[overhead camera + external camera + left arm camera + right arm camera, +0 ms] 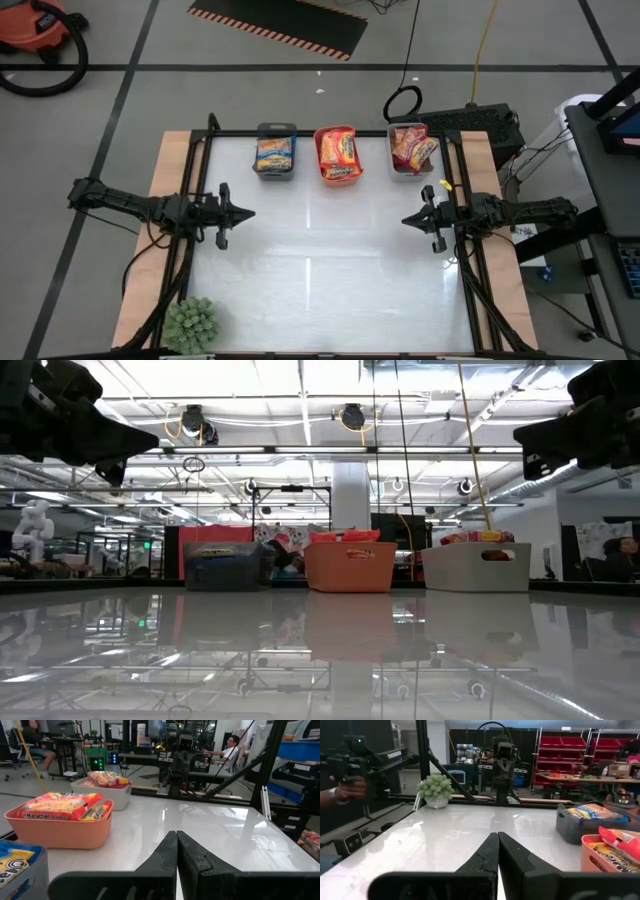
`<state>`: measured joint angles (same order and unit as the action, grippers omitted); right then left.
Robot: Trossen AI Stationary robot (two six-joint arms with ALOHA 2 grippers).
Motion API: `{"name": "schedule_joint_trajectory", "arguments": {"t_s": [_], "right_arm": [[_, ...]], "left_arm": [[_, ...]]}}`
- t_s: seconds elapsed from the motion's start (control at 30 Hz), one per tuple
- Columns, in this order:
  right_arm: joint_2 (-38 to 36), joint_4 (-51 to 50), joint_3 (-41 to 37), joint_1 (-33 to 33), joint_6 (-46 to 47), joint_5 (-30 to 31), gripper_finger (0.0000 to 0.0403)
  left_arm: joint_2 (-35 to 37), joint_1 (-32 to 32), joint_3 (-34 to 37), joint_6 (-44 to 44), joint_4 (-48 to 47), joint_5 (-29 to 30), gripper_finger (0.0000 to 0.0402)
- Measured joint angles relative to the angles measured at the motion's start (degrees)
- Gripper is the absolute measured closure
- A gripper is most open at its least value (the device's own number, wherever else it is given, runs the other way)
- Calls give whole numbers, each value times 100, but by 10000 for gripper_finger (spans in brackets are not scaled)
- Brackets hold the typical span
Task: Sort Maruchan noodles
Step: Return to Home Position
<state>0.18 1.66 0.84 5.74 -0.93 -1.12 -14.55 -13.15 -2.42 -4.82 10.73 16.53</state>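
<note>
The Maruchan noodles lie in three bins at the table's far edge: blue-yellow packets (275, 152) in the dark grey bin (276, 174), orange packets (338, 150) in the orange bin (339, 178), red packets (411, 147) in the light grey bin (408, 175). My left gripper (248, 213) hovers shut above the table's left side, pointing level toward the right. My right gripper (408, 219) hovers shut above the right side, pointing left. Neither holds anything.
A small green potted plant (190, 323) stands at the near left corner. A black frame (200, 160) runs along the table's left, far and right sides. The white tabletop (330, 260) between the grippers is bare. A person's hand (342, 790) shows beyond the table.
</note>
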Motion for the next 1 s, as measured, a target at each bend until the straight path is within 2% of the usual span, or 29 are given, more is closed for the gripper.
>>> {"name": "schedule_joint_trajectory", "arguments": {"t_s": [0.2,0.53,1.0], "right_arm": [[-1,130,0,0,131,-27,403],[0,157,0,0,133,-26,403],[-2,172,0,0,133,-27,403]], "left_arm": [[0,0,0,36,4,0,400],[16,-1,184,695,297,-303,400],[953,0,184,857,12,-320,400]]}}
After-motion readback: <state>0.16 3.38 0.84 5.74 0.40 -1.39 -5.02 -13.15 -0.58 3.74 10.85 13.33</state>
